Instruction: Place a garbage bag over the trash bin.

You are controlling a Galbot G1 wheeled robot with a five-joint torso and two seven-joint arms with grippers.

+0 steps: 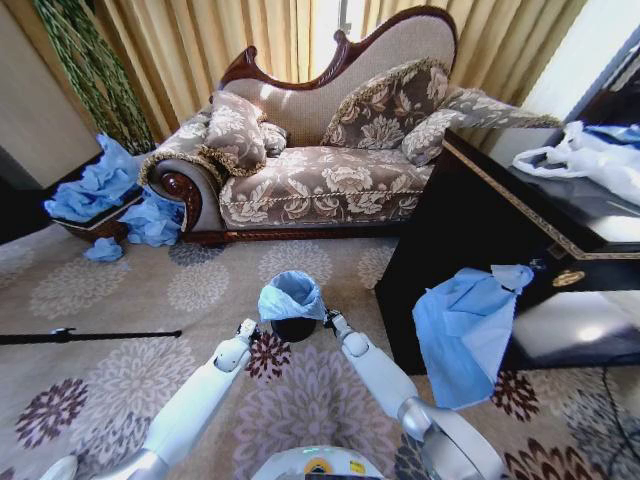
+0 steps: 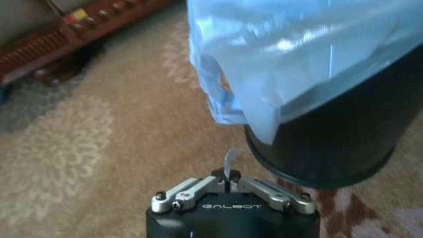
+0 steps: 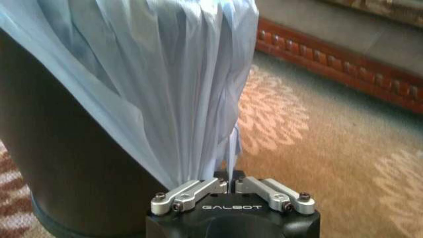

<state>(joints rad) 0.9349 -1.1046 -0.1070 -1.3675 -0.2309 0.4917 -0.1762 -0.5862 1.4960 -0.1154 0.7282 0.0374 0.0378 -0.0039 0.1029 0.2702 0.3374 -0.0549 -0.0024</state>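
The floor is a tan carpet [image 1: 120,300] with flower patterns. The black trash bin [image 1: 294,328] stands on it, between the left claw [image 1: 247,327] and the right claw [image 1: 333,320], with the light-blue garbage bag [image 1: 290,294] over its top. Far past the claws stands a sofa [image 1: 320,170]. Off beyond the left claw, loose blue bags [image 1: 150,222] lie on the carpet by a basket [image 1: 95,222]. A dark cabinet [image 1: 480,230] stands past the right claw.

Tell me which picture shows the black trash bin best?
The left wrist view: the trash bin shows its dark wall and base on the carpet, with the garbage bag draped over its top. The head view shows it small, mostly under the bag. The right wrist view shows just one side wall.
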